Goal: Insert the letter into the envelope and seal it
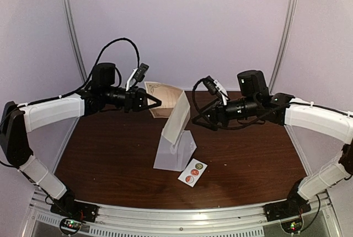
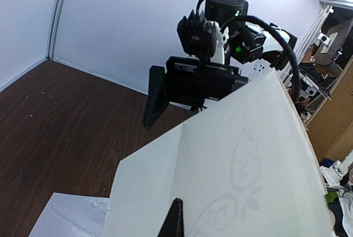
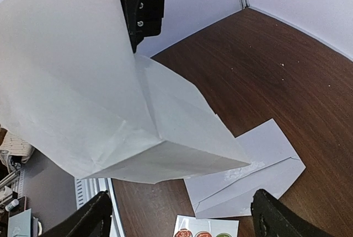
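Pale grey envelope (image 3: 248, 176) lies flat on the table (image 3: 287, 55) below our right hand (image 3: 185, 217), which we hold spread wide, gripping nothing. Our left hand (image 1: 155, 103), pressed together, pinches the letter (image 2: 237, 160).

Envelope (image 3: 265, 160) partly behind the folded letter (image 3: 83, 82)

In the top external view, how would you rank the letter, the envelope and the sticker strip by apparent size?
1. letter, though it is raised toward the camera, so its lead over the envelope is unsure
2. envelope
3. sticker strip, clearly smallest
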Tool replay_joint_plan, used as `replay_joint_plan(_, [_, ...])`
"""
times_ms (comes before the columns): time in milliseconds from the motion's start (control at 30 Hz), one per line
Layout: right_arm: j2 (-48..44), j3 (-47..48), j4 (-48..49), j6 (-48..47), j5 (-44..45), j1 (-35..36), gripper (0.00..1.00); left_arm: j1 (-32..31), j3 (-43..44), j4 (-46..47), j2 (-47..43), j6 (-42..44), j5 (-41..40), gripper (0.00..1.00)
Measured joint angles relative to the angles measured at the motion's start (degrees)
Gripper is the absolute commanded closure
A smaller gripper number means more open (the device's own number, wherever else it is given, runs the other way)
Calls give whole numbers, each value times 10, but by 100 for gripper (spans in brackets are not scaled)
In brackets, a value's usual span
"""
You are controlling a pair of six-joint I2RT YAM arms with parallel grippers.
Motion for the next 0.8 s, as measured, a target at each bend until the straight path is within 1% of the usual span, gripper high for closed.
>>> replay_joint_plan(467, [44, 43, 5, -57, 58, 45, 12, 0, 0, 2, 0, -3, 17, 100])
replay_joint_plan(700, [50, 44, 46, -57, 67, 51, 13, 0, 0, 4, 0, -8, 22, 100])
replay_joint_plan(800, [50, 45, 69, -53, 66, 52, 16, -2, 0, 4, 0, -9, 22, 100])
